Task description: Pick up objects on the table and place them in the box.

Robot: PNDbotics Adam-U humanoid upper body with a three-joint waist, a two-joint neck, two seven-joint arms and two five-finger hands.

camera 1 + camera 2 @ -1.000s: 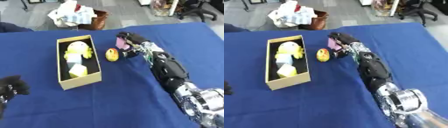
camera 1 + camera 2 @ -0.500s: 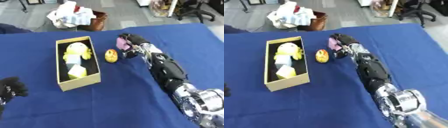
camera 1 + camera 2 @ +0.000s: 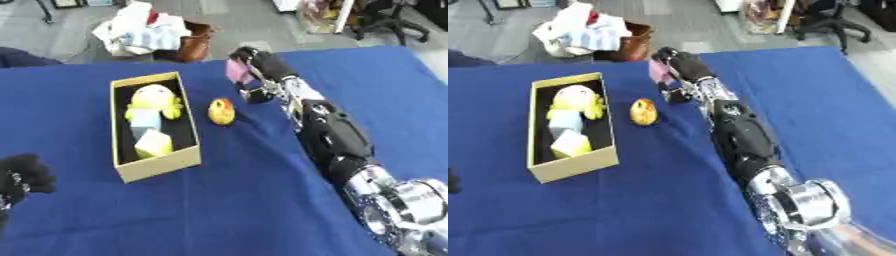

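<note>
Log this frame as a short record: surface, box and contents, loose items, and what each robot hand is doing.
surface: blue tablecloth
box: open cardboard box, left of centre
box contents: yellow plush toy, pale blue block, pale yellow block
loose item: yellow-and-red egg-shaped toy, on the cloth just right of the box
right robot hand: at the far side, fingers curled round a pink object
left robot hand: idle at the lower left edge; fingers unclear

An office or lab room, a rolling chair (image 3: 391,20) standing on the grey floor (image 3: 52,37) behind, a blue cloth covering the table (image 3: 262,200), a brown basket (image 3: 194,45) sitting beyond
</note>
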